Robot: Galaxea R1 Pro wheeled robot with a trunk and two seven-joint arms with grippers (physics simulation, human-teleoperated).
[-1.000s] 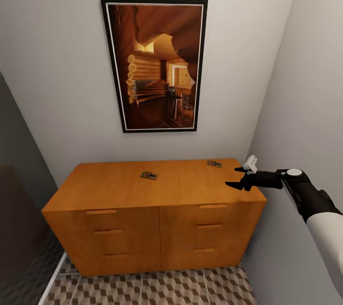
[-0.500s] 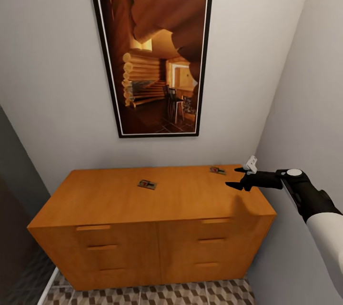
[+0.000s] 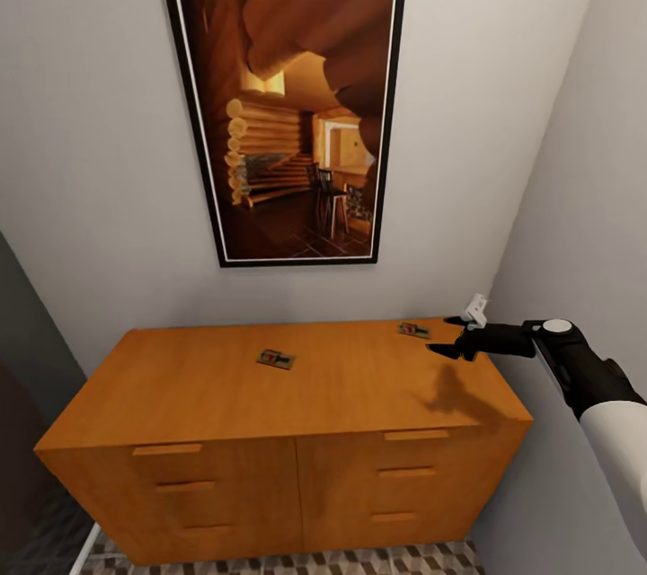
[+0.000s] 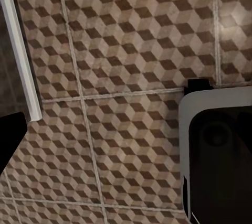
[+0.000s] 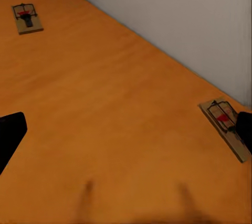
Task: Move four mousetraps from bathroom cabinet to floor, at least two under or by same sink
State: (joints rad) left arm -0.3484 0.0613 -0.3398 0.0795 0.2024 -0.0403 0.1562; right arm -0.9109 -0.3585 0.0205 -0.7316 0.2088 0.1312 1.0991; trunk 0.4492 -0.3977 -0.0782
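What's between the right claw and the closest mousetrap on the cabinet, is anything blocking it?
Nothing visible blocks it. The right claw hangs open above the cabinet top near its right end, and the nearest mousetrap lies flat just beyond it toward the wall, with bare wood between. A second mousetrap sits farther left.

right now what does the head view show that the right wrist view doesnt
Head view alone: the framed picture on the wall, the cabinet's drawer fronts, a strip of patterned floor below, and the right gripper from the outside, open, hovering over the cabinet's right end.

Right wrist view alone: a close look at the nearer mousetrap with its red-marked metal parts, beside a dark fingertip.

Both share: the orange cabinet top, the two mousetraps lying flat on it, including the farther mousetrap, and the pale wall behind.
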